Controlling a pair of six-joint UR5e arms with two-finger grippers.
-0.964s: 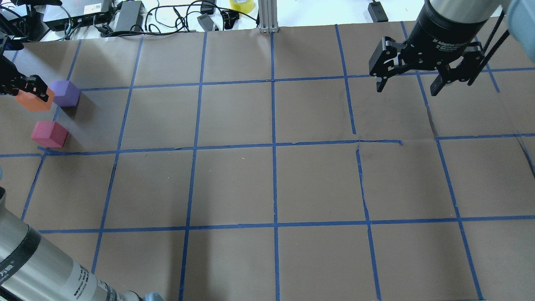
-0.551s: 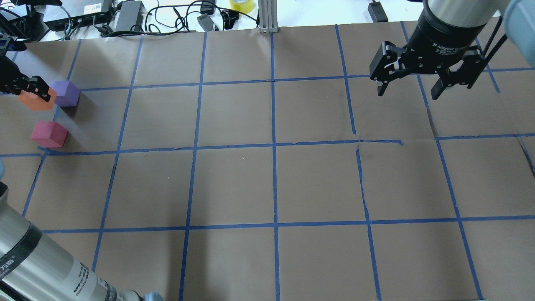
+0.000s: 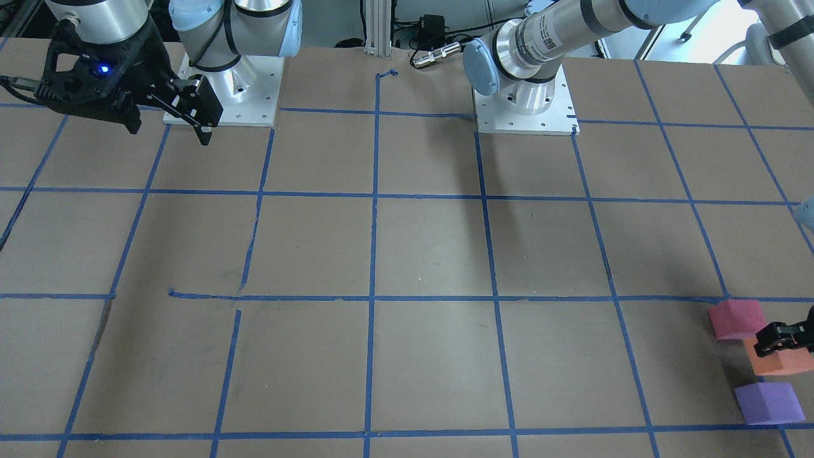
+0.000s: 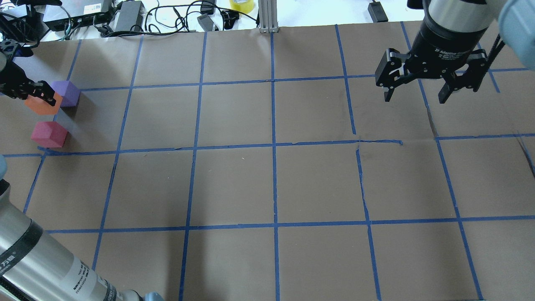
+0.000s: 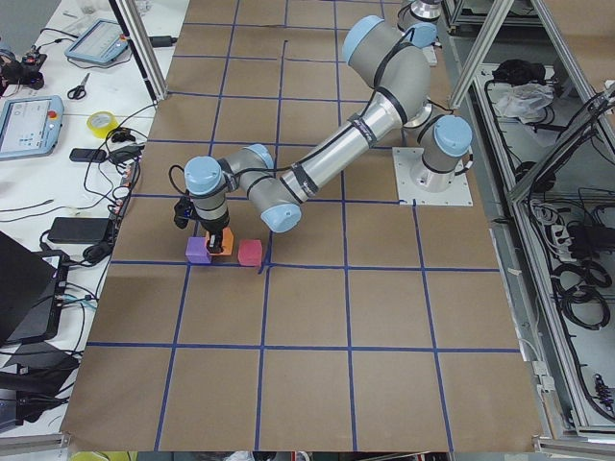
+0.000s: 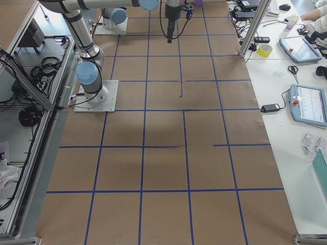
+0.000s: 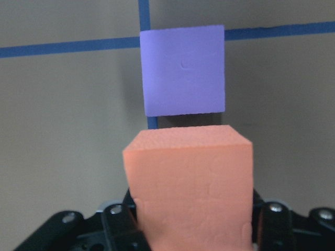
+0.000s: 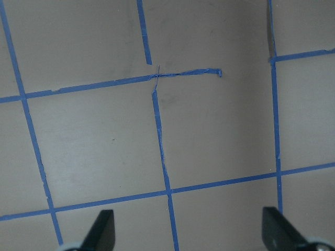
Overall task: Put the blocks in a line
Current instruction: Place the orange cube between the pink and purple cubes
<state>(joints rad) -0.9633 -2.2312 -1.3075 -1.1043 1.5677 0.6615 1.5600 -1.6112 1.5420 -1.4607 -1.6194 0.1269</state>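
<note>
orange foam cube (image 7: pixel 188 188), matte and pitted, sits clamped in left jaws; right jaws gape empty.

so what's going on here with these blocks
The left gripper is shut on the orange block, holding it between the purple block and the pinkish-red block at the robot's left end of the table, so the three roughly form a row. Whether the orange one touches the table is unclear. The right gripper hangs open and empty.
</note>
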